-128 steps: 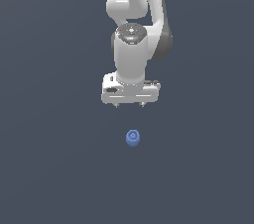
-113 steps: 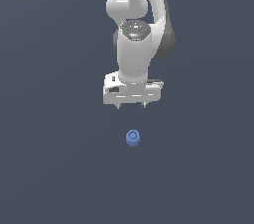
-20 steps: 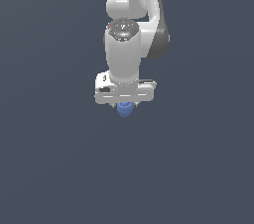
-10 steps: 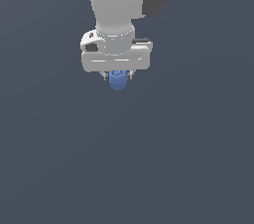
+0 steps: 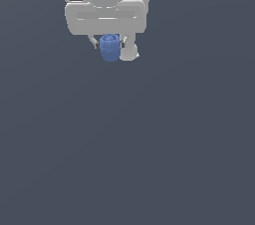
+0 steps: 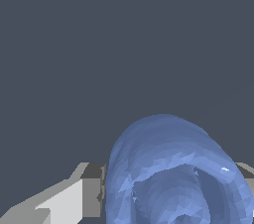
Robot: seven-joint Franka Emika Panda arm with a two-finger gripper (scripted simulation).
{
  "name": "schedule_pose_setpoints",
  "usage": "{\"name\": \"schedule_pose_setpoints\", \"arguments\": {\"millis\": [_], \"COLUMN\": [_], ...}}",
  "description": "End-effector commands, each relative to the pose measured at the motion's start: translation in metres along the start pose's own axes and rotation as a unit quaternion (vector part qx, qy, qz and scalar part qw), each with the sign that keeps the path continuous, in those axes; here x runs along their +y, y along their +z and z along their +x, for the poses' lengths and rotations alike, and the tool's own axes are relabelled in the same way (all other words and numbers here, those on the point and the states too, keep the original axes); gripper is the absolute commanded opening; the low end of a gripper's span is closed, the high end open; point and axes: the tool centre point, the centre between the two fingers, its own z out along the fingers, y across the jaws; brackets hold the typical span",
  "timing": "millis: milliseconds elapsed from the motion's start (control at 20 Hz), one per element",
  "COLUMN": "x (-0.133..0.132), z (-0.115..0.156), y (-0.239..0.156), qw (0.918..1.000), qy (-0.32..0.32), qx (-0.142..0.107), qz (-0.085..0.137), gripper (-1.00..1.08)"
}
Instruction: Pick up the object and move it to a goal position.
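Observation:
The small blue ridged object (image 5: 110, 48) hangs between the fingers of my white gripper (image 5: 110, 46), near the top of the exterior view, high above the dark grey floor. The gripper is shut on it. One pale finger (image 5: 129, 51) shows on the exterior view's right of the object; the other shows on its left. In the wrist view the blue object (image 6: 173, 173) fills the space between the two fingers (image 6: 74, 200), seen close up and tilted.
A plain dark grey surface (image 5: 149, 149) fills both views. The white arm body (image 5: 105, 0) reaches out of the exterior view at the top.
The gripper came down onto the blue object, shut on it and lifted it. Over the last second it has risen and come closer to the exterior camera.

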Motion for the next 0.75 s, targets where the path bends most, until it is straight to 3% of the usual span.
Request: {"name": "schedule_pose_setpoints", "arguments": {"millis": [0, 350, 700], "x": [0.003, 0.009, 0.01], "z": [-0.007, -0.018, -0.017], "y": [-0.018, -0.048, -0.051], "qw": [1.0, 1.0, 1.0], "qy": [0.0, 0.0, 0.0], "qx": [-0.001, -0.001, -0.001], "qz": [0.0, 0.0, -0.001], "gripper": [-1.0, -1.0, -1.0]}}
